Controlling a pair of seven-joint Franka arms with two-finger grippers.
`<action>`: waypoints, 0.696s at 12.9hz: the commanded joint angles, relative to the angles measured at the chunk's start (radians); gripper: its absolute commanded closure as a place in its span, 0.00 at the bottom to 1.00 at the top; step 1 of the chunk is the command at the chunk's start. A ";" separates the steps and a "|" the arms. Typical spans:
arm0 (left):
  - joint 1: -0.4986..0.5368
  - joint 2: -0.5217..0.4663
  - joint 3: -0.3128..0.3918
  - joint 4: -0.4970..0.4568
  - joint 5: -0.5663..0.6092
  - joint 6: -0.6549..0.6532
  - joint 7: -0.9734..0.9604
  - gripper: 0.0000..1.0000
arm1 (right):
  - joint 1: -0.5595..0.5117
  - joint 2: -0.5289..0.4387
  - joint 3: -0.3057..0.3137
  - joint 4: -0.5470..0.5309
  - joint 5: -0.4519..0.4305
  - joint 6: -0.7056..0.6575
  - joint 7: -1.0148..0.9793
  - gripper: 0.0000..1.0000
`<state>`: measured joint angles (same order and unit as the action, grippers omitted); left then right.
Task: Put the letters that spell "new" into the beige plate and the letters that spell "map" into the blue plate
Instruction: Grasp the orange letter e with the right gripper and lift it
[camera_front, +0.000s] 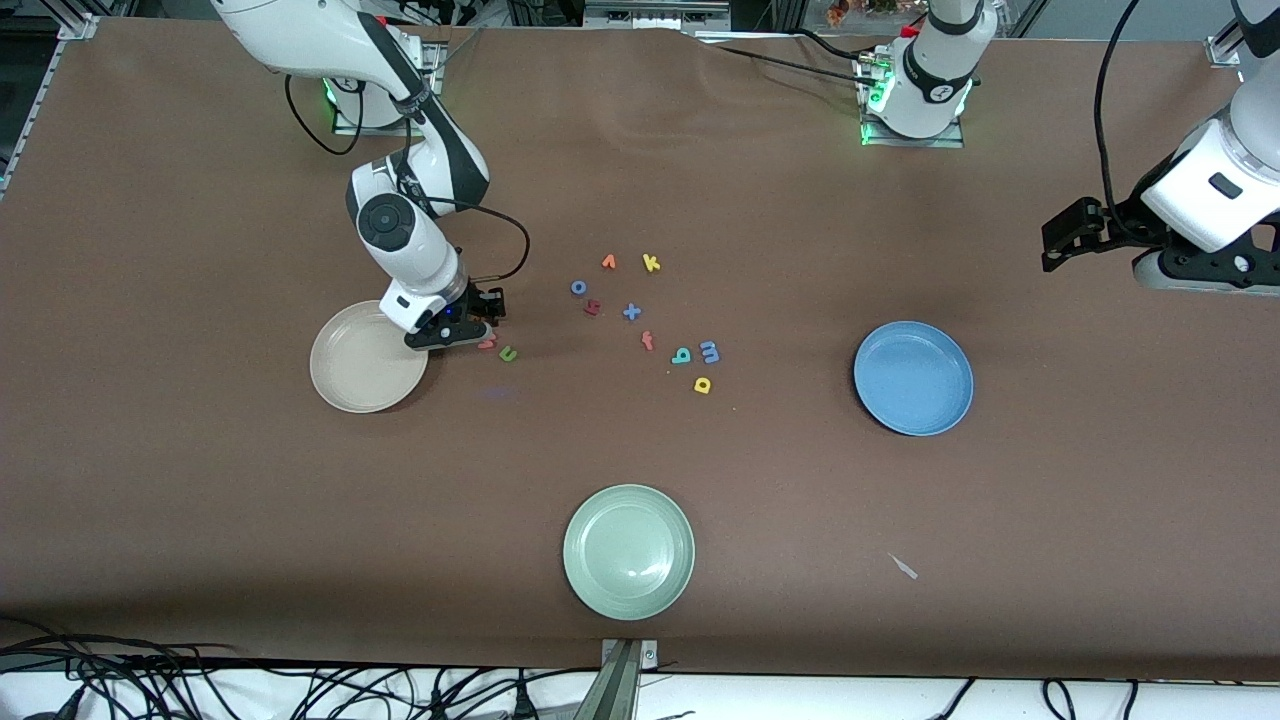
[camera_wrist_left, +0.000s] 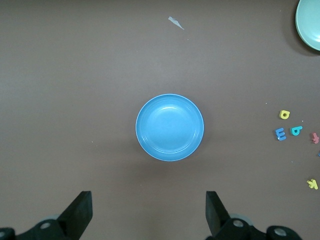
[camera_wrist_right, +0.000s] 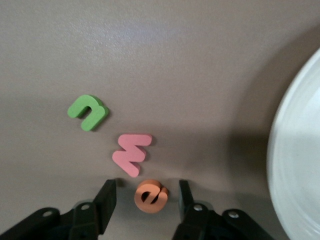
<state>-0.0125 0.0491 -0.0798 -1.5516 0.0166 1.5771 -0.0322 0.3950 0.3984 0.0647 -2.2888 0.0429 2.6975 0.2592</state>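
My right gripper (camera_wrist_right: 147, 183) is down at the table beside the beige plate (camera_front: 352, 368), open, its fingers standing either side of the orange e (camera_wrist_right: 150, 196) with a gap on each side. Close to the e lie the pink w (camera_wrist_right: 131, 154) and the green n (camera_wrist_right: 88, 112). In the front view the gripper (camera_front: 478, 330) hides the e; the n (camera_front: 508, 353) shows. The blue m (camera_front: 709, 351), teal p (camera_front: 681, 355) and yellow a (camera_front: 702, 385) lie mid-table. The left gripper (camera_wrist_left: 149, 200) waits open and empty, up near the blue plate (camera_front: 913, 378).
A pale green plate (camera_front: 628, 550) sits nearest the front camera. Loose letters lie mid-table: orange v (camera_front: 608, 262), yellow k (camera_front: 651, 263), blue o (camera_front: 578, 287), blue x (camera_front: 631, 312), red f (camera_front: 648, 340). A white scrap (camera_front: 903, 567) lies near the front edge.
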 joint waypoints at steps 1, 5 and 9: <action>-0.004 0.011 -0.001 0.028 -0.024 -0.017 -0.008 0.00 | -0.007 -0.009 0.009 -0.029 -0.018 0.018 0.011 0.46; -0.011 0.012 -0.002 0.027 -0.024 -0.016 -0.008 0.00 | -0.007 -0.009 0.009 -0.031 -0.018 0.018 0.006 0.65; -0.010 0.021 -0.002 0.028 -0.024 -0.016 -0.008 0.00 | -0.007 -0.024 0.009 -0.024 -0.017 0.009 -0.008 0.72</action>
<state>-0.0201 0.0507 -0.0832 -1.5516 0.0165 1.5771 -0.0322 0.3940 0.3940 0.0648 -2.2990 0.0391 2.6985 0.2577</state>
